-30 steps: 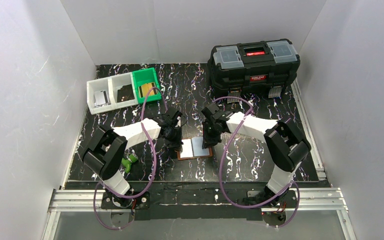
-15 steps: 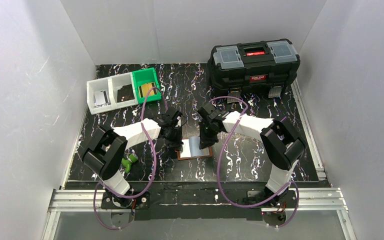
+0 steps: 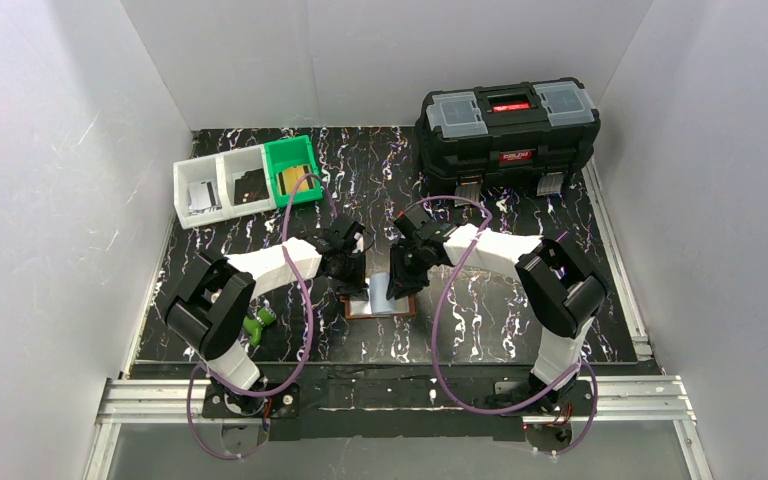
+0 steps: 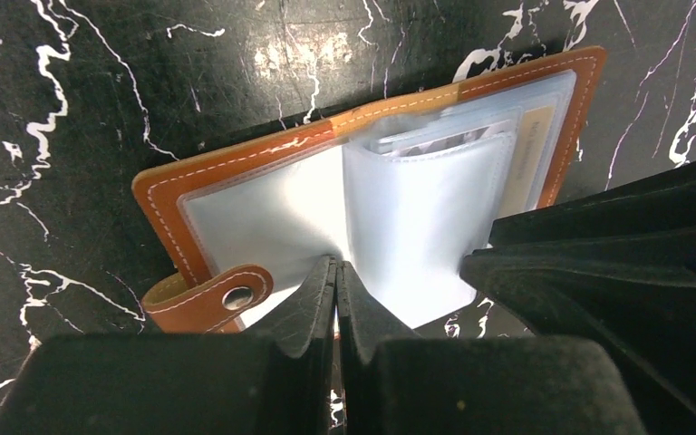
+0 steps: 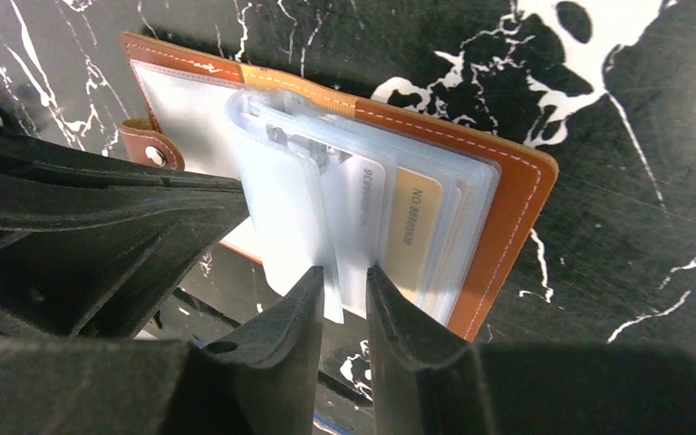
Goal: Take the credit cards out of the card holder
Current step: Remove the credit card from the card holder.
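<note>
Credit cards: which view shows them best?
Right wrist: the credit cards show printed faces inside fanned clear sleeves of the card holder. Left wrist gives only card edges behind a sleeve. Top external shows just the holder as a pale patch.

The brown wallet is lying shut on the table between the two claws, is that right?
Not quite. The wallet lies open, not shut, with its clear sleeves fanned up; the right wrist view shows it. It does lie on the table between the left gripper and right gripper.
</note>
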Robot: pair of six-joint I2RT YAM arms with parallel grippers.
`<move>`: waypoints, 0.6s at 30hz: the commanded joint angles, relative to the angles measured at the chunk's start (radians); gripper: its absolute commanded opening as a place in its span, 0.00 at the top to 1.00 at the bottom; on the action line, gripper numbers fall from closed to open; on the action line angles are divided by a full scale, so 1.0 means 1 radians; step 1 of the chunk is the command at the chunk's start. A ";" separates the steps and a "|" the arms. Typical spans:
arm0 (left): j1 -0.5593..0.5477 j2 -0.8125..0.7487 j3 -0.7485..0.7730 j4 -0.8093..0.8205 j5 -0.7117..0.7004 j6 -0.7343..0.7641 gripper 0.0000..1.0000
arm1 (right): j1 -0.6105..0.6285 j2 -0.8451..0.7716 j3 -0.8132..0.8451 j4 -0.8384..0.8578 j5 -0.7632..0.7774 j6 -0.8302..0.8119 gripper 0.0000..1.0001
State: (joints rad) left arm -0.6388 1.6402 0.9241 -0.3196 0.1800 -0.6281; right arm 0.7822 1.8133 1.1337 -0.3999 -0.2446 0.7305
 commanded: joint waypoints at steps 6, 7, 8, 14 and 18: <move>-0.004 -0.088 0.002 -0.060 0.003 0.013 1.00 | 0.002 0.036 -0.033 0.060 -0.028 0.016 0.62; -0.004 -0.099 0.005 -0.070 -0.001 0.015 1.00 | 0.002 0.038 -0.034 0.060 -0.031 0.018 0.61; -0.004 -0.109 0.007 -0.079 -0.004 0.015 1.00 | 0.002 0.037 -0.034 0.061 -0.031 0.020 0.60; -0.003 -0.179 0.010 -0.121 -0.009 0.014 1.00 | -0.003 0.043 -0.037 0.067 -0.040 0.025 0.53; -0.004 -0.195 0.030 -0.145 -0.013 0.015 1.00 | -0.003 0.040 -0.035 0.066 -0.043 0.026 0.44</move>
State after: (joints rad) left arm -0.6388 1.4860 0.9248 -0.4039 0.1799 -0.6251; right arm 0.7792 1.8225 1.1221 -0.3258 -0.3211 0.7672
